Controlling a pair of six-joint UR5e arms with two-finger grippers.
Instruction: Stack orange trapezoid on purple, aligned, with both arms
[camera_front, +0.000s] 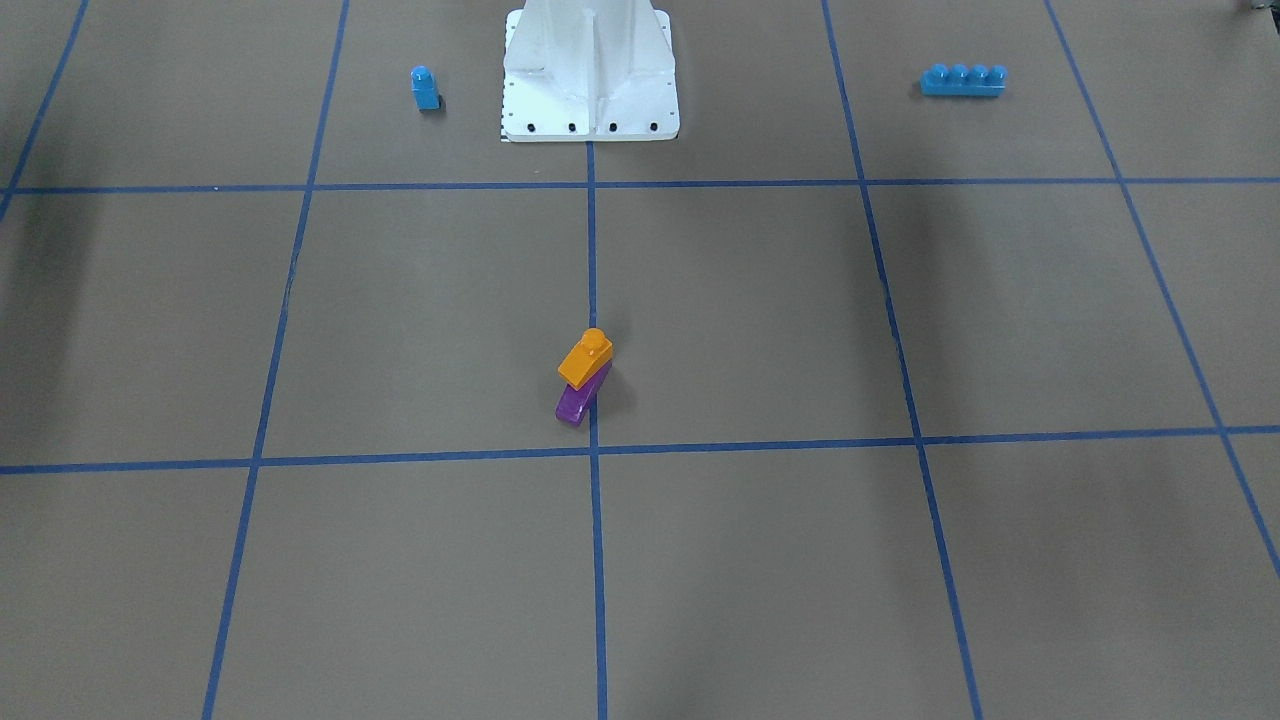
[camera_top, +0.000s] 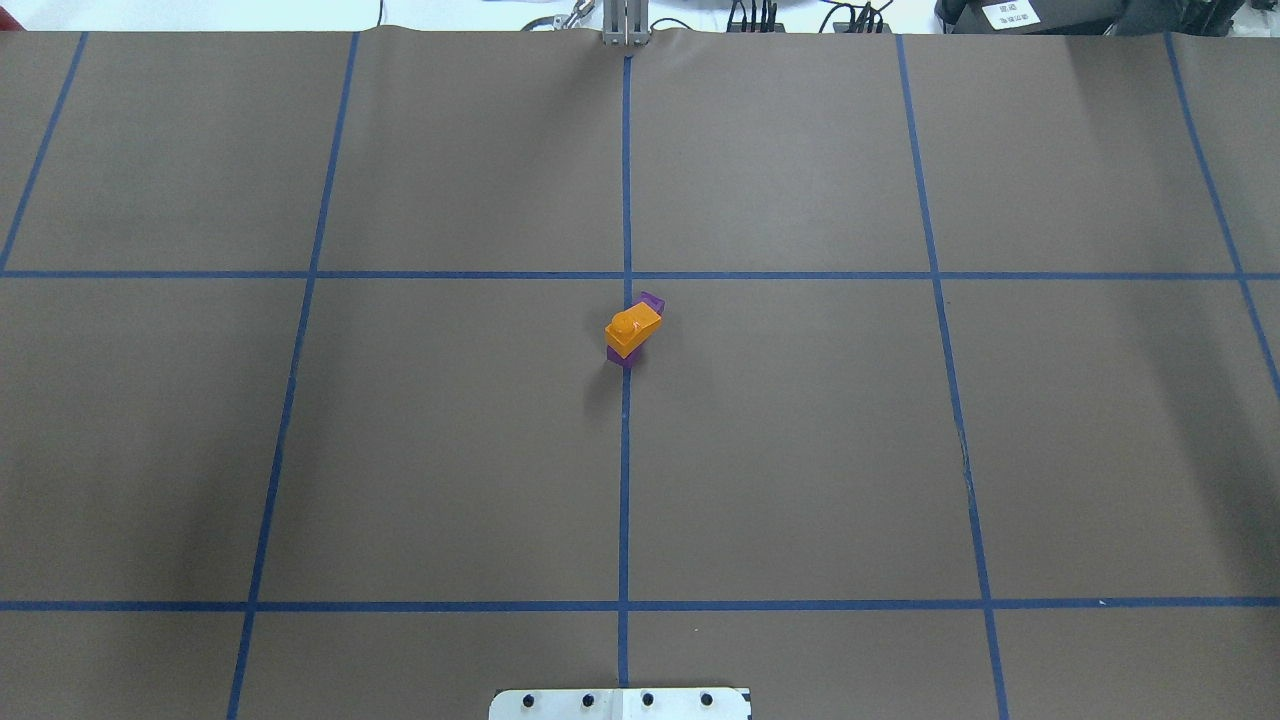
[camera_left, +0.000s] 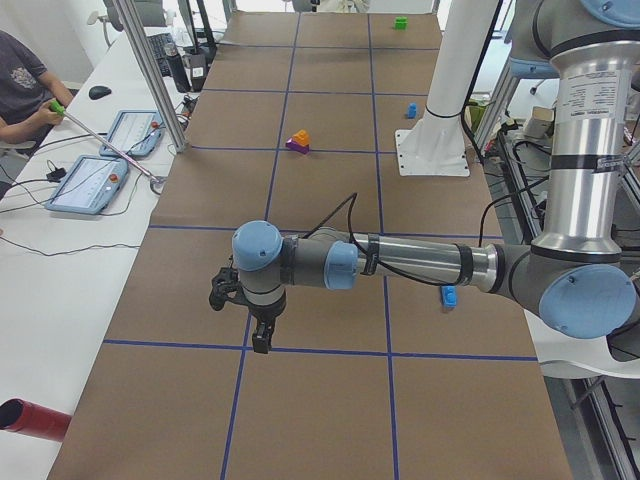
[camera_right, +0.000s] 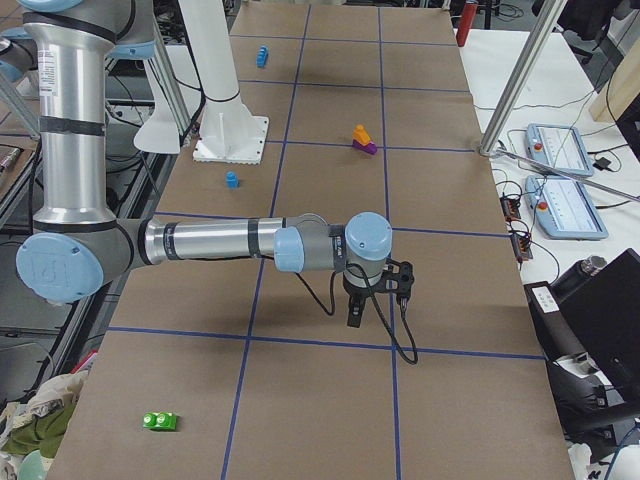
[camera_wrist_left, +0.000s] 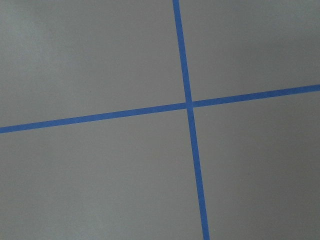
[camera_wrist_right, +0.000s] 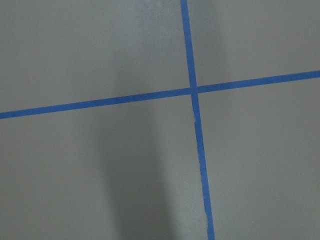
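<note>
Sitting mid-frame in front-facing view, glossy orange plastic trapezoid block (camera_front: 586, 358) is resting atop purple plastic wedge block (camera_front: 575, 402), overlapping blue tape grid line (camera_front: 591, 250). Brown paper cover (camera_front: 400, 300) is spanning table. White pedestal base (camera_front: 590, 70) is standing top centre. Black left gripper (camera_left: 262, 335) and black right gripper (camera_right: 353, 312) are hanging over paper, well apart from stack; both jaws are wide open. Operator (camera_left: 20, 85) is sitting upper left, left-side view.

no text can be read; the small white label (camera_top: 1010, 14) on a black object (camera_top: 1080, 12) is too blurred.
</note>
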